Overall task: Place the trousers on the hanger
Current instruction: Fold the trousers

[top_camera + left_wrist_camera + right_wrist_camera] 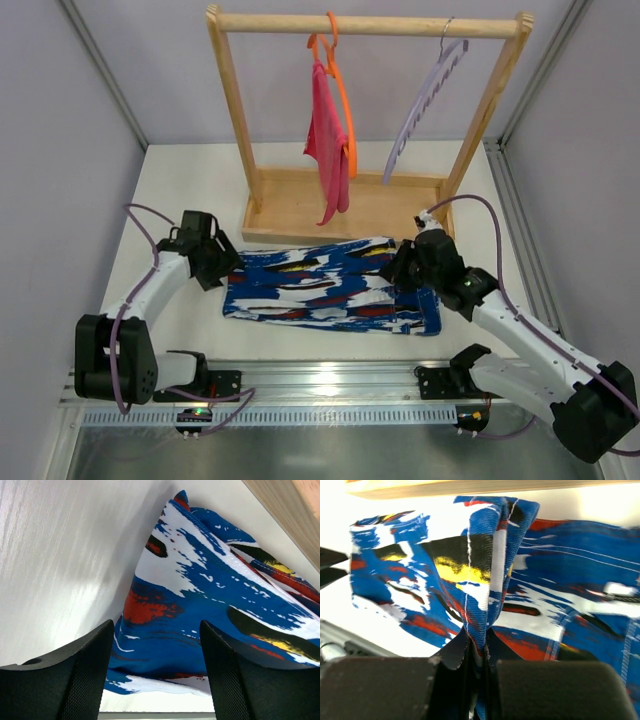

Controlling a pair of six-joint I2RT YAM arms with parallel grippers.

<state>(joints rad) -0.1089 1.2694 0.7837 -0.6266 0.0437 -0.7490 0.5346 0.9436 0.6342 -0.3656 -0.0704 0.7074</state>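
We are looking at the soft trousers printed in royal blue, white, red and black, which are lying folded in a long band across the middle of the white table, nearer its front edge than its far edge and just in front of the base of the pale wooden clothes rack. Our left gripper is resting low at the left end of the trousers with its black fingers spread apart; in the left wrist view the cloth is lying between and beyond them, and nothing is being clamped there. Our right gripper is sitting at the right end of the trousers, close to the rack's right foot, and its fingers are pressing together on a raised fold of the printed cloth, which is standing up in a pinched ridge in the right wrist view. The thin pale lilac hanger with the wavy notched bar and silver hook is hanging from the rack's top rail near its right end, tilting down toward the left, well apart from the trousers and carrying nothing. Near the middle of the same rail, an orange hanger is holding a plain pink cloth that is hanging down toward the rack's base. The rack is standing toward the far edge of the table.
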